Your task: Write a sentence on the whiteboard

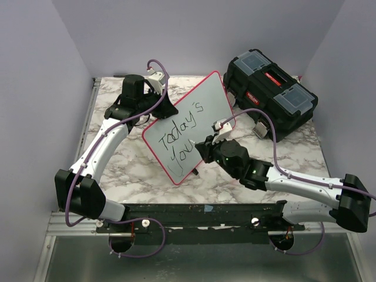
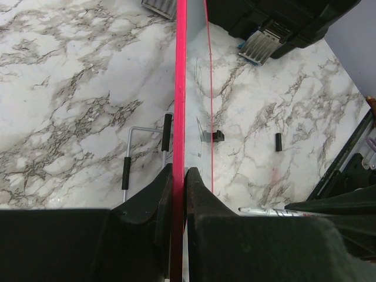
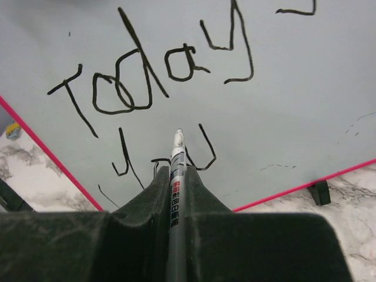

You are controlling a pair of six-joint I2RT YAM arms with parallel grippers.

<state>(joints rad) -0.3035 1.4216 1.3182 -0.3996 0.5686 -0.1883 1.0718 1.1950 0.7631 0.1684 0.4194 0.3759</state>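
whiteboard (image 1: 207, 101): you see it propped at a tilt, white face, thin red-pink rim
sentence (image 1: 182, 136): black handwriting, "Today's" above "You"
left end effector (image 2: 178, 174): clenched on the rim
right end effector (image 3: 176, 174): grasping a marker (image 3: 175, 197)

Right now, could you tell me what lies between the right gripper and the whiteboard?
Only the marker in the right gripper, its tip at the whiteboard; the right wrist view shows this.
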